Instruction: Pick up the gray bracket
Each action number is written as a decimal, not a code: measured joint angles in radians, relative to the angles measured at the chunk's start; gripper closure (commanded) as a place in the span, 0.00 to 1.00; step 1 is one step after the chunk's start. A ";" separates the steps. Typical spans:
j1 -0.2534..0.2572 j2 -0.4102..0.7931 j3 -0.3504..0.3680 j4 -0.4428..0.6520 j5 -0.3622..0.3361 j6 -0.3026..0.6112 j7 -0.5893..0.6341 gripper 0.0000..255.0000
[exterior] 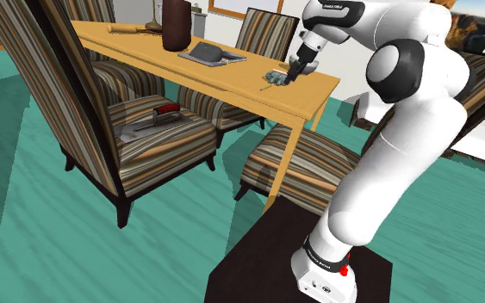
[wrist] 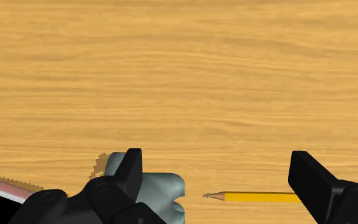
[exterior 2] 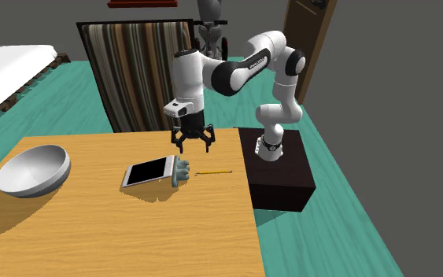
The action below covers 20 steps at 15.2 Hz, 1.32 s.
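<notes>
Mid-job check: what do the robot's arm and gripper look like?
The arm is made of glossy white rounded segments with dark grey joints, plus a black lettered band and a red button at the bottom. The gripper is white, with two blocky black fingers.

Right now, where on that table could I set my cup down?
In the second exterior view, the wide stretch of table nearer the camera than the bowl and tablet is bare wood. It is crowded toward the stand, where tablet, gray bracket and pencil lie close together below the open claw.
</notes>
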 measured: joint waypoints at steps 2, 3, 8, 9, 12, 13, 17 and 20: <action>-0.027 0.109 -0.054 0.098 0.113 -0.035 -0.089 0.00; -0.051 0.167 -0.072 0.147 0.175 -0.055 -0.131 0.00; -0.124 0.282 -0.085 0.230 0.303 -0.081 -0.221 0.00; -0.125 0.285 -0.084 0.223 0.307 -0.073 -0.226 0.00; -0.115 0.278 -0.083 0.172 0.304 -0.028 -0.237 0.00; -0.109 0.272 -0.082 0.157 0.299 -0.016 -0.236 0.00; -0.106 0.263 -0.083 0.148 0.297 -0.007 -0.239 1.00; -0.106 0.265 -0.083 0.149 0.299 -0.007 -0.239 1.00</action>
